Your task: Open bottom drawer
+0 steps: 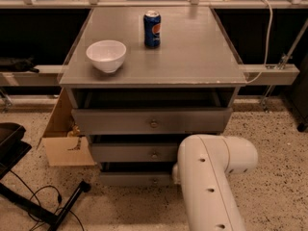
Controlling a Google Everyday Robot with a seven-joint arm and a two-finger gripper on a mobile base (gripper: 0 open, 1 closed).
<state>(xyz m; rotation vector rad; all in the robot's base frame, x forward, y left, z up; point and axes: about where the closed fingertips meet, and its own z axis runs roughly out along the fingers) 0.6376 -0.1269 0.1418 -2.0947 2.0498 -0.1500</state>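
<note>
The grey cabinet (154,71) has three drawers. The bottom drawer (130,179) is the lowest and narrowest, with a flat grey front and a small round knob (154,180). Its front sits slightly out from the middle drawer (134,153) above it. My white arm (211,177) rises from the lower edge and covers the bottom drawer's right part. My gripper (175,173) is at the arm's far end, low against the bottom drawer's front, just right of the knob and mostly hidden behind the arm.
The top drawer (120,121) stands slightly out. A white bowl (106,55) and a blue soda can (152,29) stand on the cabinet top. A cardboard box (62,141) leans at the cabinet's left. A black stand and cables (43,206) lie on the floor at left.
</note>
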